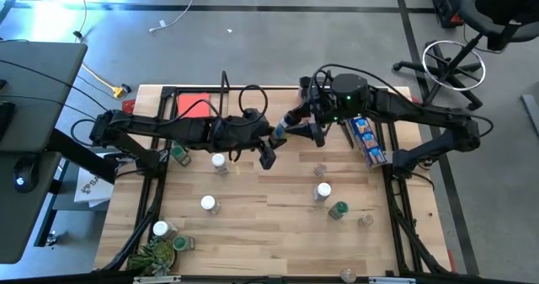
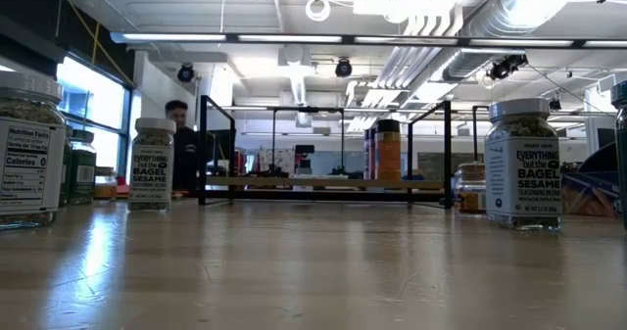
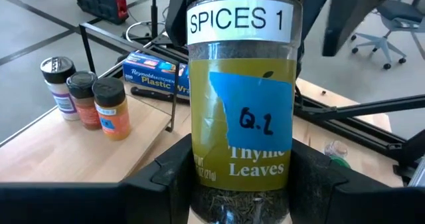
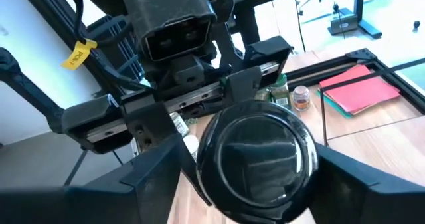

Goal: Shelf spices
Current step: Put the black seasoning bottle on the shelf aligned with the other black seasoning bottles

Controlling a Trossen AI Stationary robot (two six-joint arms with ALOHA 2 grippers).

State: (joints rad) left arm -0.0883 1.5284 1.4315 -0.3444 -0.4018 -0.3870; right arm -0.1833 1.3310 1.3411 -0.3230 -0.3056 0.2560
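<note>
Above wooden table (image 1: 278,208), thyme jar (image 3: 242,111) clamped by left gripper (image 3: 242,197), right gripper (image 4: 255,177) apparently closing on lid (image 4: 259,154); rigid, light, smooth—best gripped mid-body.

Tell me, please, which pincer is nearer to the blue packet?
Right. The right pincer hovers nearer to the blue packet, with the left pincer meeting it at the thyme jar, farther off.
</note>
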